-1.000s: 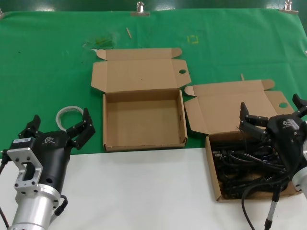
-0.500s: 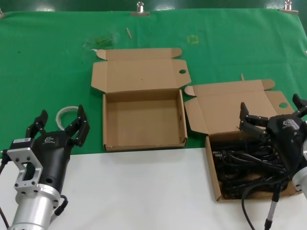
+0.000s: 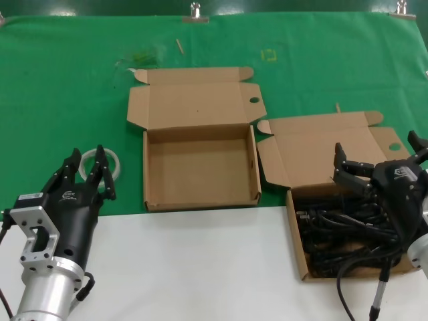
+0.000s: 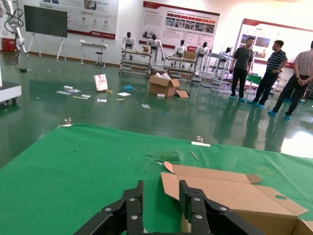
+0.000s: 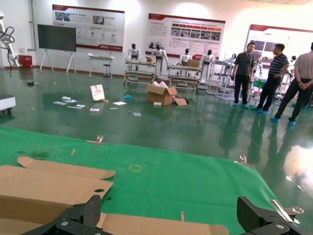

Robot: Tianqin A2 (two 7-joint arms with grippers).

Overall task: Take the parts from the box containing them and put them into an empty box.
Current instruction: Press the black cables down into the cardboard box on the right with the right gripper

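Note:
The box containing the parts (image 3: 298, 241) stands at the right, its tray full of tangled black cords (image 3: 341, 234). My right gripper (image 3: 378, 151) hangs over this tray's far side, jaws wide open and empty. The right wrist view shows its gripper (image 5: 168, 210) open, with that box's raised lid (image 5: 161, 227) between the fingers. The empty box (image 3: 200, 167) stands in the middle, its floor bare and its lid (image 4: 230, 188) folded back. My left gripper (image 3: 85, 162) is low at the left, beside the empty box. It is empty, with its fingers (image 4: 139, 203) a narrow gap apart.
A whitish tube ring (image 3: 115, 160) lies on the green cloth (image 3: 60, 100) just behind my left gripper. A white table surface (image 3: 194, 267) covers the front. Metal clips (image 3: 195, 12) hold the cloth at the far edge.
My left gripper's fingers have drawn together from wide open to a narrow gap, with nothing between them. The right arm and both boxes have not moved.

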